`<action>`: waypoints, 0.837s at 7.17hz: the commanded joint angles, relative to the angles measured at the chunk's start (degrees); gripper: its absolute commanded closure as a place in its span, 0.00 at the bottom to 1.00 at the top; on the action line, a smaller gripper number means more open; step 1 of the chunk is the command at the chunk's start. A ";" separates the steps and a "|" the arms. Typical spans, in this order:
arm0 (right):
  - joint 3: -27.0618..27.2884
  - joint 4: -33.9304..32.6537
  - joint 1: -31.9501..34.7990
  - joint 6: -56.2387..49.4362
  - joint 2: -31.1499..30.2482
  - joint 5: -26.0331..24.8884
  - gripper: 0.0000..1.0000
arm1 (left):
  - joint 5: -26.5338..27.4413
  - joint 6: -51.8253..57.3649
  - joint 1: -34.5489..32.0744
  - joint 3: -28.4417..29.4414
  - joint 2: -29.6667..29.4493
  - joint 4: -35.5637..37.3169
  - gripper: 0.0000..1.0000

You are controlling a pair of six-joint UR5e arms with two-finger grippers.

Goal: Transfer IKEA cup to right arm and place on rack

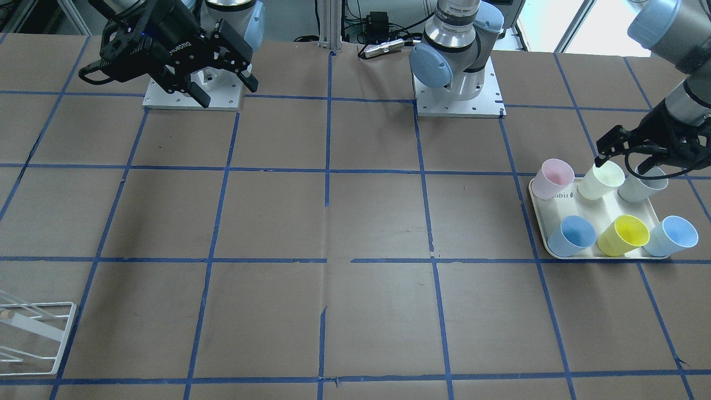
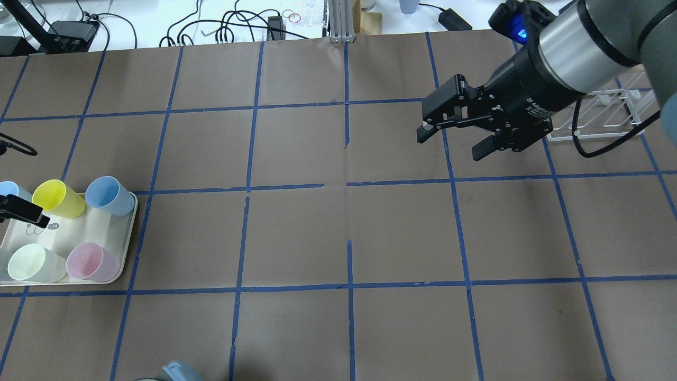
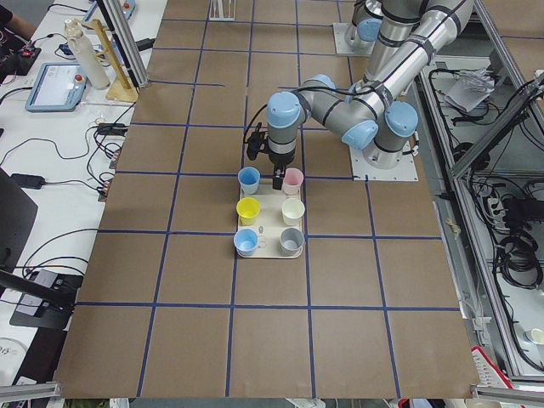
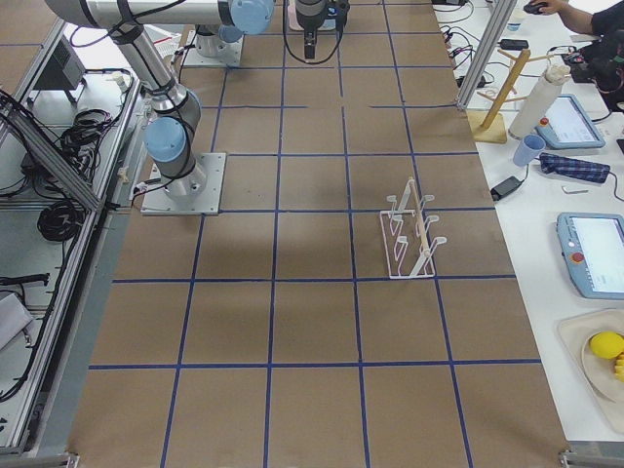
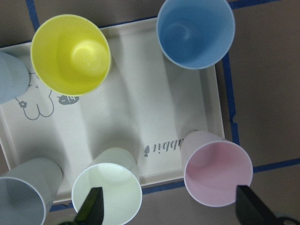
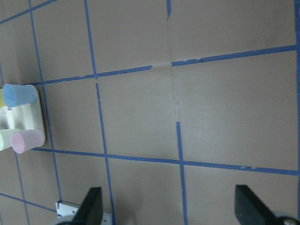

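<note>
The IKEA cup (image 1: 572,235), light blue inside and out, stands upright on the cream tray (image 1: 536,206), in the corner far from the robot. It also shows in the overhead view (image 2: 108,194) and the left wrist view (image 5: 195,33). My left gripper (image 1: 623,156) is open and empty. It hovers above the tray's row nearest the robot, over the pale green cup (image 5: 108,193) and the pink cup (image 5: 218,172), clear of the IKEA cup. My right gripper (image 2: 452,144) is open and empty, raised above the table. The white wire rack (image 2: 597,114) stands beyond it.
The tray also holds a yellow cup (image 1: 624,235), a paler blue cup (image 1: 673,235) and a grey cup (image 1: 641,186). Brown paper with blue tape lines covers the table. The rack (image 4: 411,234) stands near the operators' edge. Both arm bases (image 1: 458,100) are bolted at the robot's edge.
</note>
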 commanded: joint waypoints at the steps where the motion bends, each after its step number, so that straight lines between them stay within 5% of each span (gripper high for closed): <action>1: 0.44 0.71 -3.45 -0.53 0.13 15.00 0.00 | -0.64 -12.75 -5.21 3.16 -4.97 0.19 0.00; 3: 1.40 2.46 -6.97 -0.71 0.30 32.68 0.00 | -0.56 -10.99 -5.67 3.78 -11.65 8.31 0.00; 6: 6.75 2.65 -7.34 -9.81 0.39 44.94 0.00 | -0.64 -12.11 -8.92 4.83 -14.84 9.42 0.00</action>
